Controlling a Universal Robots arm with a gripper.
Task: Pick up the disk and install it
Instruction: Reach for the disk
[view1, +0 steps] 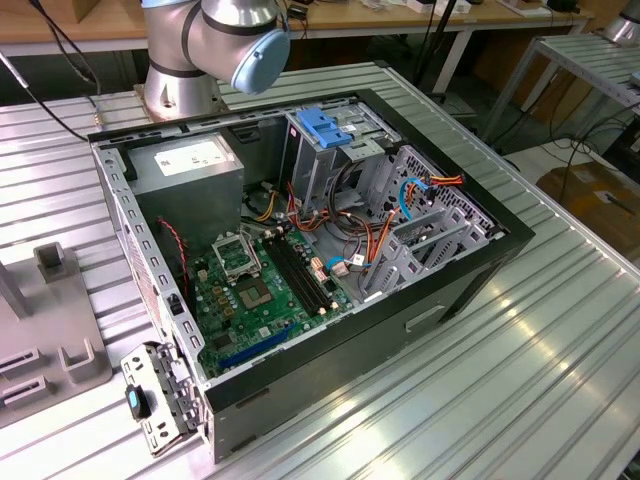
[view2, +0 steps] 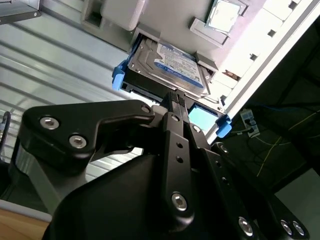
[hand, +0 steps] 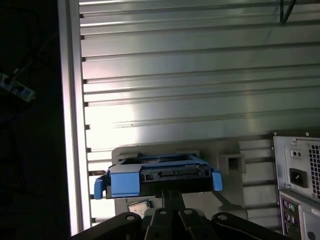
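We log 1 disk (view2: 167, 65), blue-framed, lying in grey fixture (hand: 230, 161) on ribbed worktop (hand: 200, 75) (computer case (hand: 299, 150) near). Tool (view2: 175, 98) fingers drawn together, tips at disk's near edge; actual pinch we cannot tell.

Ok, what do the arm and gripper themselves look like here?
The arm is silvery-grey metal, with a rounded joint closed by a light blue cap. The gripper is matte black: flat angular links pinned with silver screw heads, tapering to a narrow tip.
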